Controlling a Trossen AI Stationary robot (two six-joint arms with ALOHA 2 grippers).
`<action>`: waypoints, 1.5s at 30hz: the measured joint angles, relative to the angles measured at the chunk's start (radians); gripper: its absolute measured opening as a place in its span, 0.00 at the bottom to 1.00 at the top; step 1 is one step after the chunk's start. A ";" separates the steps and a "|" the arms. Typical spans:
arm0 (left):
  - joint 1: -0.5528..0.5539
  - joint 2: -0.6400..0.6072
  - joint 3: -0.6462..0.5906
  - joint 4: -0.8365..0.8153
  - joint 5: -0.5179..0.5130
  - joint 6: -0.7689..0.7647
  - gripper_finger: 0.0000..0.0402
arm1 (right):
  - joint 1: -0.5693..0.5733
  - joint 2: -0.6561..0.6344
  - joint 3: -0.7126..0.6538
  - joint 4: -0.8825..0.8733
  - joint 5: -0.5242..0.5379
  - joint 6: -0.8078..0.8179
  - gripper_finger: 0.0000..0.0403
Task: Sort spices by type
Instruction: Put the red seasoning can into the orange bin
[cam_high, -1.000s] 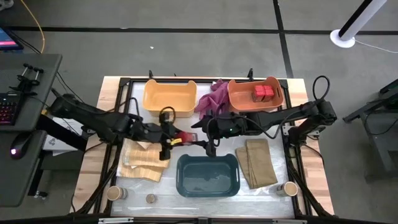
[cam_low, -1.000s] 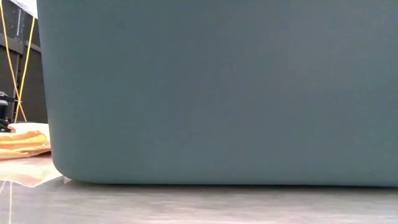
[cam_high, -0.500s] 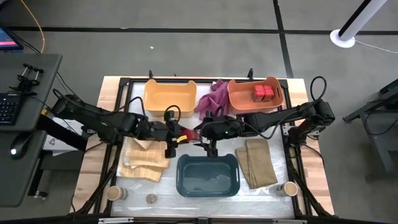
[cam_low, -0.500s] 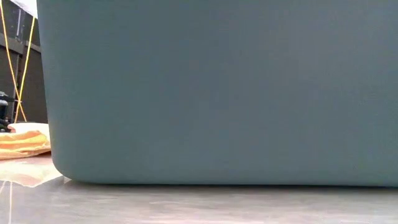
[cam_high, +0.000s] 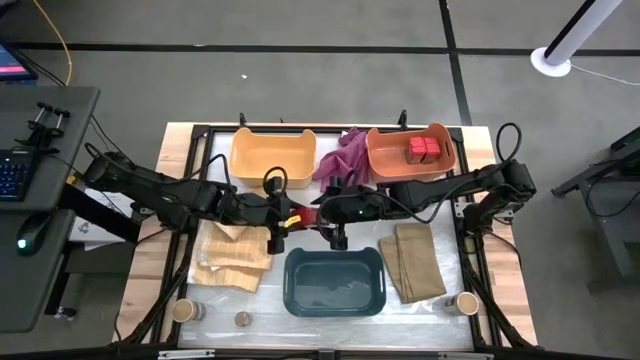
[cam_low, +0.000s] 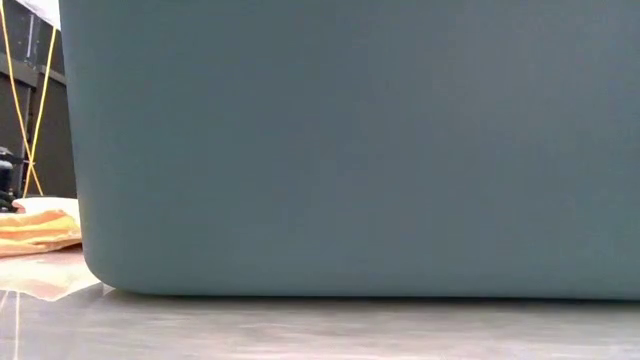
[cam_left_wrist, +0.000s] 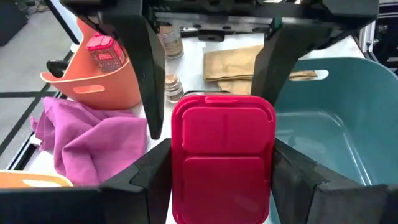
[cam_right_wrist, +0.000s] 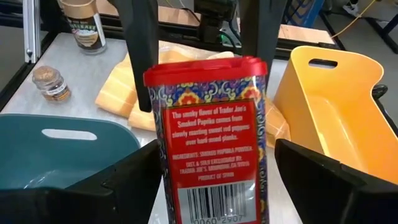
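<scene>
Though partly hidden above, boxy glossy red tin (cam_left_wrist: 222, 155) between dark claws.

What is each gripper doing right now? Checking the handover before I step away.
Left gripper: shut on the red tin.
Right gripper: open, fingers either side of the same tin, not yet gripping.

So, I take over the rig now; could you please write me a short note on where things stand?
Left gripper: jaws shut on a red tin, mid-table.
Right gripper: jaws open around the same tin, not gripping.
Done: red tins in the orange bin.
Left: the held tin; left tan cylinder, right tan cylinder and small jar at the front edge.
</scene>
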 joint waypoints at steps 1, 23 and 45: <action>0.000 0.000 0.000 0.000 0.000 0.000 0.47 | 0.000 0.000 0.000 0.000 0.000 0.000 0.75; 0.000 0.001 -0.002 0.031 0.005 0.022 0.51 | 0.001 -0.001 0.000 -0.011 -0.033 0.023 0.45; -0.070 -0.418 -0.102 -0.302 -0.270 -0.375 0.63 | -0.125 -0.172 -0.002 -0.567 0.072 0.103 0.45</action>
